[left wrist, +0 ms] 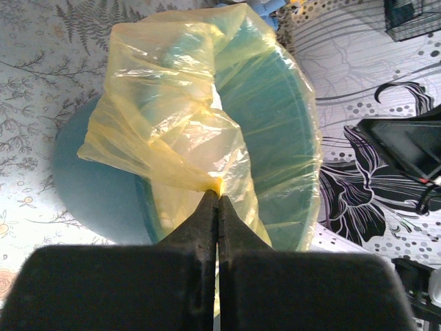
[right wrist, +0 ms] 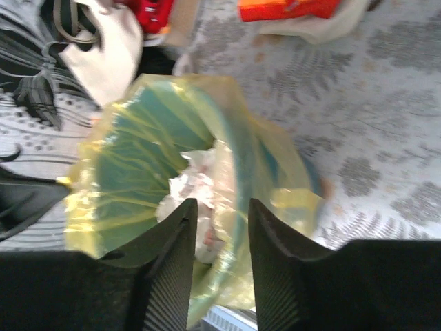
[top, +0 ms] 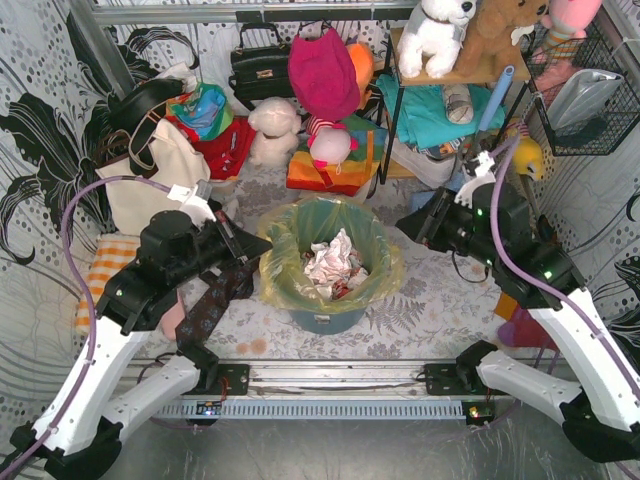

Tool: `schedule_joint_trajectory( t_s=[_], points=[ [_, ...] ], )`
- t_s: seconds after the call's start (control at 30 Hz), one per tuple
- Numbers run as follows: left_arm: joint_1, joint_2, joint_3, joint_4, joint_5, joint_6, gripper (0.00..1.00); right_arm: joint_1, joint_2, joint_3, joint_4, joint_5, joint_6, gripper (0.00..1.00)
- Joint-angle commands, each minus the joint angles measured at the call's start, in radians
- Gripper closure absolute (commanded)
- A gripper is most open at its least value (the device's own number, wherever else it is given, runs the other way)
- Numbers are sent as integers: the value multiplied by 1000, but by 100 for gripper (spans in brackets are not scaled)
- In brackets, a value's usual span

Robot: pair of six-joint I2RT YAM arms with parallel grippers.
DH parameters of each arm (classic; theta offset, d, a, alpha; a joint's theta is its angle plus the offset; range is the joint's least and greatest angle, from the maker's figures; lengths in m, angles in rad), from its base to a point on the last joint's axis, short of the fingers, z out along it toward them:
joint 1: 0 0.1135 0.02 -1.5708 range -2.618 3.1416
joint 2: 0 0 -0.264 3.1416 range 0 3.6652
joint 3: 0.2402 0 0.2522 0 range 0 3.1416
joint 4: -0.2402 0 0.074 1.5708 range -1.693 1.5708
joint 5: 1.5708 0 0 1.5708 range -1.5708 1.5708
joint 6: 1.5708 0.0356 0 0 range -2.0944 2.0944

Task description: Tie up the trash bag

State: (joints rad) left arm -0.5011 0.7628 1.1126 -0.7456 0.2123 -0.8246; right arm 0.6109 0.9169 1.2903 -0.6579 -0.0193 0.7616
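Fern-print floor cloth [top: 425,300]; swirl-patterned walls [top: 40,200] (black on white); cluttered shelf [top: 455,74].

Table [top: 430,300] under grey fern-print cover. Teal bin [top: 325,320] standing centre, toward near edge. Dark patterned cloth [top: 215,300] lying flat just left of bin. Orange-striped cloth [top: 105,265] at left edge. Cream tote [top: 150,185] slumped toward far-left corner, red bag [top: 228,148] beside it. White plush toy [top: 272,130] at far edge, middle. Magenta object [top: 520,328] at right edge, too hidden to tell what.
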Motion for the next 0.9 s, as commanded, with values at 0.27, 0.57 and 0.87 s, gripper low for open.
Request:
schedule_joint_trajectory(
  t_s=[0.27, 0.57, 0.87],
  points=[
    [4, -33, 43, -37, 70, 15, 100, -4, -128, -198, -136, 78, 31, 56],
    [4, -63, 51, -142, -36, 27, 100, -5, -107, -375, 106, -81, 91, 51],
    [4, -77, 32, -142, -32, 16, 100, -4, -99, -443, 188, -97, 101, 54]
  ],
)
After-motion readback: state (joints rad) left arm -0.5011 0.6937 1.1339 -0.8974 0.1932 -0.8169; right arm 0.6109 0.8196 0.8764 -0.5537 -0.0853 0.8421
